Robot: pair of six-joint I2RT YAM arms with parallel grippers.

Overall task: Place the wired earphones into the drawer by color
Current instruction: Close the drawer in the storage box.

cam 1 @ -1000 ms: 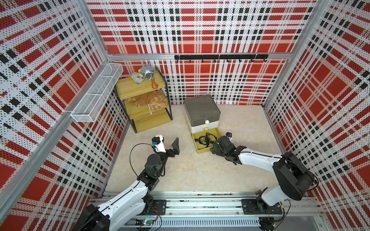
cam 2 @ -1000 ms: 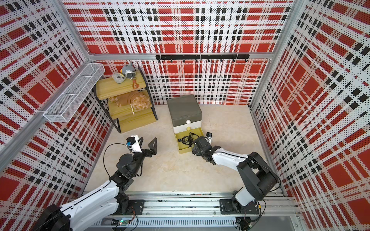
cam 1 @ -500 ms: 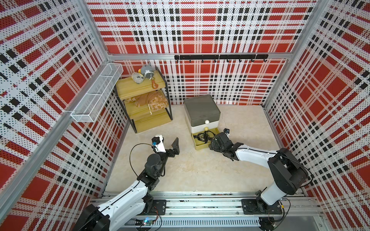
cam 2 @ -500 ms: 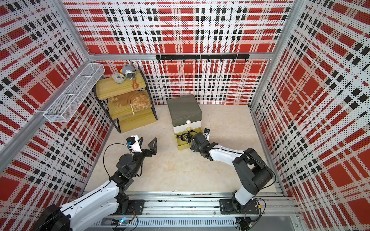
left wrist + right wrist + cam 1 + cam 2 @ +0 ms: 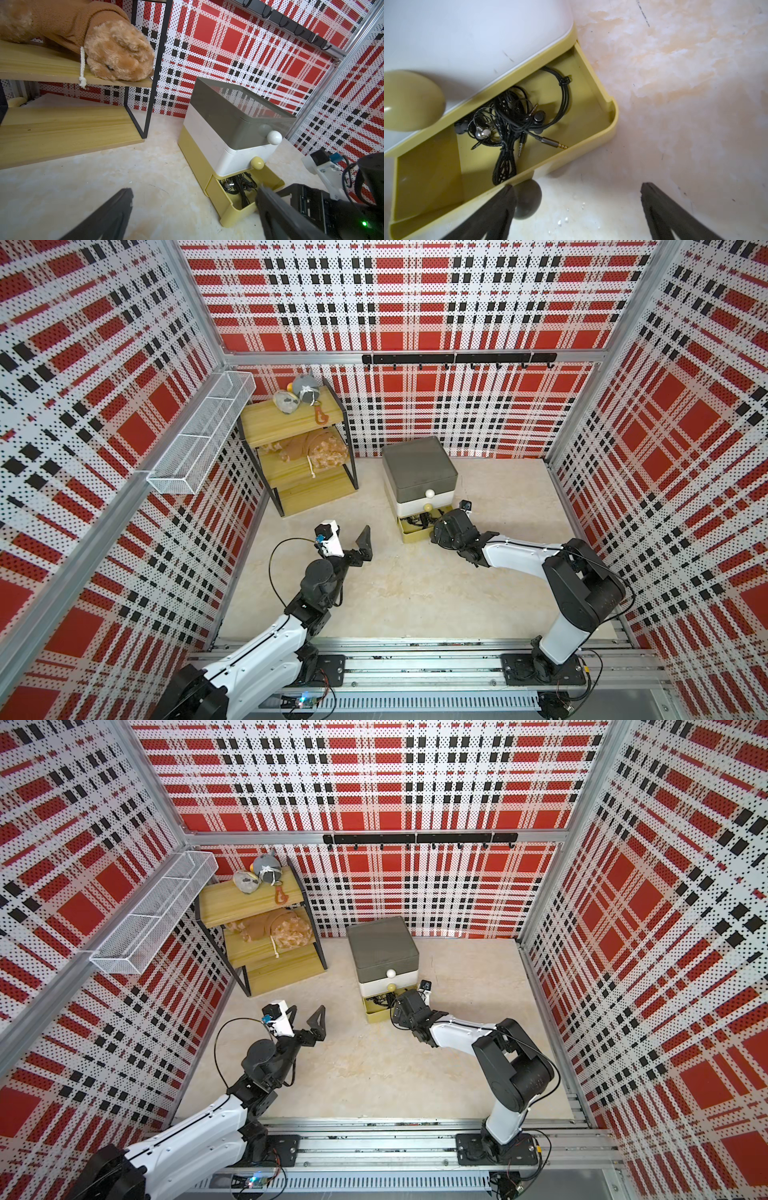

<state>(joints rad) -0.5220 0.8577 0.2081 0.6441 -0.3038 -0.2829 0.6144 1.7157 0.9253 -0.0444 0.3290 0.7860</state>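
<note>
Hanging at the drawer's (image 5: 419,472) 5 o'clock side, the right gripper (image 5: 577,187) spreads wide and empty, one finger (image 5: 500,209) beside the grey knob (image 5: 527,201) of the part-open mustard tier (image 5: 591,150). Black earphones (image 5: 508,124) lie tangled inside. The left gripper (image 5: 306,1014), wide too, hovers empty at 8 o'clock.

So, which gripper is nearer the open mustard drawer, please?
Right. The right gripper is at the front of the mustard drawer, beside its grey knob; the left gripper hangs apart, over floor.
</note>
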